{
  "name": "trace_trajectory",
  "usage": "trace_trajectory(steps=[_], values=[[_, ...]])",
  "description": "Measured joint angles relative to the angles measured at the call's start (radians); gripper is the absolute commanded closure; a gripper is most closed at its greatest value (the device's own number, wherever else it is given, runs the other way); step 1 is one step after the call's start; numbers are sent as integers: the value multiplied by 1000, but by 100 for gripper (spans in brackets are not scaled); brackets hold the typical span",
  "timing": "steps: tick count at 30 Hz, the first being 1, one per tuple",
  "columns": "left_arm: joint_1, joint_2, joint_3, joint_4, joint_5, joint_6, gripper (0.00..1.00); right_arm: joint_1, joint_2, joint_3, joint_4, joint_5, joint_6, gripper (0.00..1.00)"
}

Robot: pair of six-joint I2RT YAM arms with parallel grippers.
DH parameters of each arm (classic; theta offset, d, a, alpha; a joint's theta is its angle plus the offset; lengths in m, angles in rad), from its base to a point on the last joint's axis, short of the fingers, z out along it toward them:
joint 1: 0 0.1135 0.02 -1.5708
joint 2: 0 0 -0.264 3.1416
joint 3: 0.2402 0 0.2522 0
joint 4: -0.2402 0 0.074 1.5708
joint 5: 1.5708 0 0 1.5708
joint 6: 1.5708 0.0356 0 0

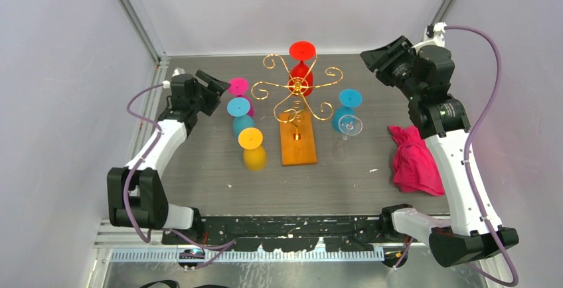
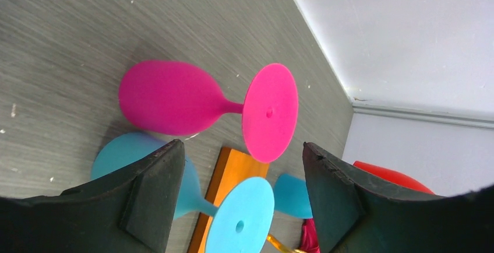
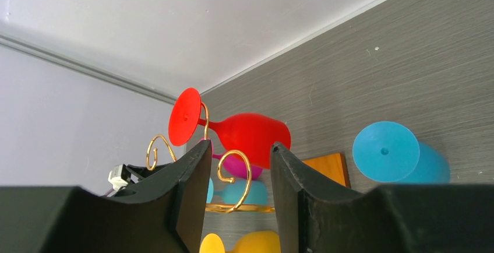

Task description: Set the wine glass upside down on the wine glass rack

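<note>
Centrally, the wine glass rack (image 1: 296,135) is seen, red wine glass (image 1: 301,74) hung on its upper side. Pink wine glass (image 1: 238,87) is stood inverted left of it, beside the left gripper (image 2: 243,151), held open; right gripper (image 3: 240,148) is also held open, empty.

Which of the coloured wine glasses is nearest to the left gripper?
The pink wine glass, the farthest back of the three left of the wine glass rack, just in front of the left gripper.
</note>
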Motion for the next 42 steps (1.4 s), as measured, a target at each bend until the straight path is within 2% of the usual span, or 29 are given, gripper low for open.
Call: trace_trajectory(steps=[19,30,42], values=[[0,156,0,180,31,-28,38,0,35,-8,35,11,-6,55],[0,176,1,308,31,-66,54,0,56,-12,51,19,-7,57],[0,200,-1,364,43,-80,58,-3,59,-16,56,22,-10,58]])
